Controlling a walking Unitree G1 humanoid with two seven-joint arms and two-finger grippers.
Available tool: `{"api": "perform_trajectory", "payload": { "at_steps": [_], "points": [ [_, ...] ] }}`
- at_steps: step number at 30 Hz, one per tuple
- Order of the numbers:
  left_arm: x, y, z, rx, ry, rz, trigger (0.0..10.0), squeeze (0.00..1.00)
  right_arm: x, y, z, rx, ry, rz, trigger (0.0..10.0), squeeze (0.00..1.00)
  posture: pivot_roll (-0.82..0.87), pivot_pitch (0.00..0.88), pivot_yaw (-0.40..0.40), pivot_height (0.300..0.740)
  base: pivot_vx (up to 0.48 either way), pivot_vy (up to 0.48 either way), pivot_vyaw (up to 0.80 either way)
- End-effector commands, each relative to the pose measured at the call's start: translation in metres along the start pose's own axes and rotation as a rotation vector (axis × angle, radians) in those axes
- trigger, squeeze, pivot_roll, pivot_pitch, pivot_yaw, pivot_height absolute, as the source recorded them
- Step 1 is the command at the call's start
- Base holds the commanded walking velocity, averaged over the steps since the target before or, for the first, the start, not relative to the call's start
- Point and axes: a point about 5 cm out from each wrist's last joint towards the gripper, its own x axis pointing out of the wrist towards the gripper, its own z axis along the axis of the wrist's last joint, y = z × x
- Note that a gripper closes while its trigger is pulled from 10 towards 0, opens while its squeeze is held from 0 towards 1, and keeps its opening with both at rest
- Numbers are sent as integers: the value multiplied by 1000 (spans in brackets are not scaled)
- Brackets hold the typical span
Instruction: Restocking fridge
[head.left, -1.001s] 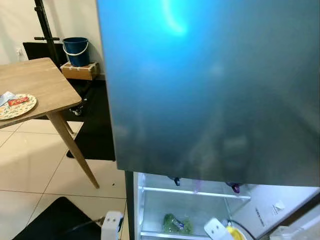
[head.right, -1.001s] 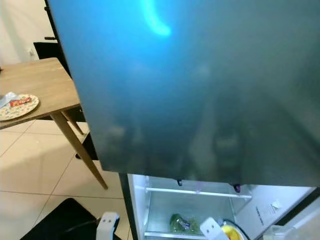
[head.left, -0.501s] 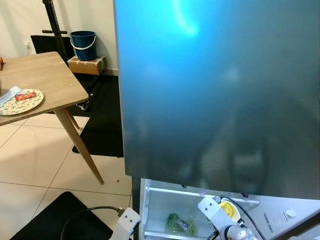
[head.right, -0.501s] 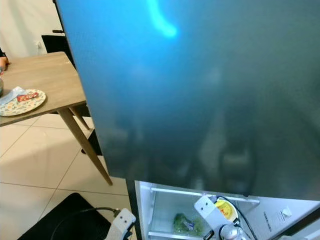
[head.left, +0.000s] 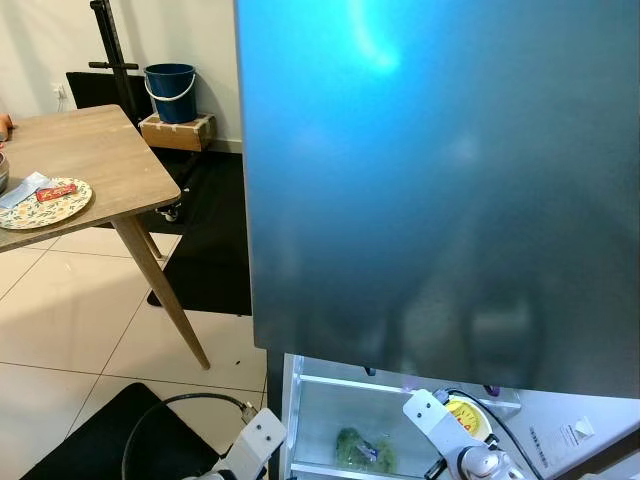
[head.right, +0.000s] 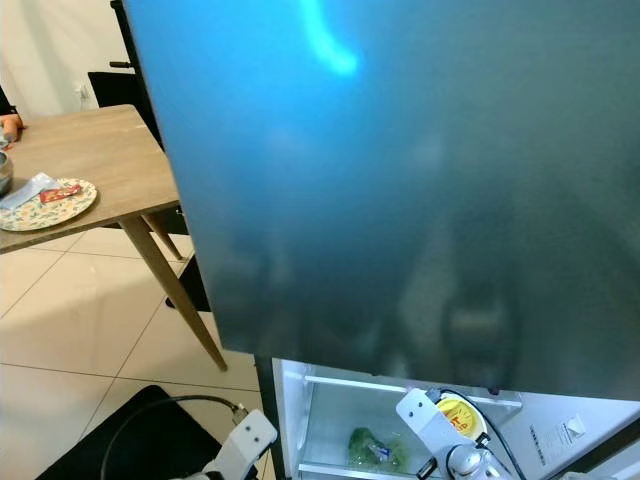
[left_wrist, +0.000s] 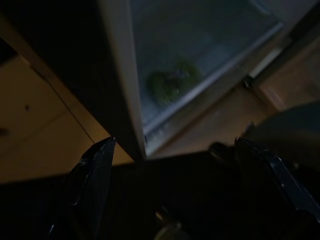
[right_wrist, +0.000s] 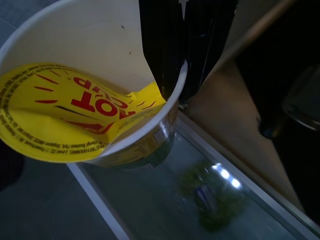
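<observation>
Since a second ago, we see the right gripper (right_wrist: 181, 82) has risen toward the fridge (head.left: 440, 180), its fingers pinching the rim of a cup (right_wrist: 95, 107) (yellow lid peeled) above the drawer (head.right: 345, 425) holding greens (head.left: 360, 447). The left gripper (left_wrist: 175, 170) hangs spread open.

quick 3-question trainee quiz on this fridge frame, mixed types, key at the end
1. True or false: the right gripper is pinching the rim of the yellow-lidded cup.
2. What green item lies in the open fridge compartment? A) leafy greens B) a green bottle C) an apple
3. Fill in: the patterned plate sits on the wooden ____.

Key
1. True; its fingers close on the rim.
2. A; the leafy greens.
3. table.
</observation>
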Motion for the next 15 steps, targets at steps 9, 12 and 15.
{"api": "perform_trajectory", "payload": {
  "at_steps": [9,12,15],
  "points": [
    [2,4,9,64,-33,21,10000,0,-1,-6,-4,-18,40,-9,10000,0,-53,0,-45,645,0,0,0],
    [5,-1,11,62,-52,-6,10000,0,-1,-8,-2,-5,32,-9,10000,0,-55,0,-45,635,0,0,0],
    [7,-7,16,62,-84,-49,10000,0,-1,-10,-1,-4,30,-13,10000,0,-56,0,-45,635,0,0,0]
  ]
}}
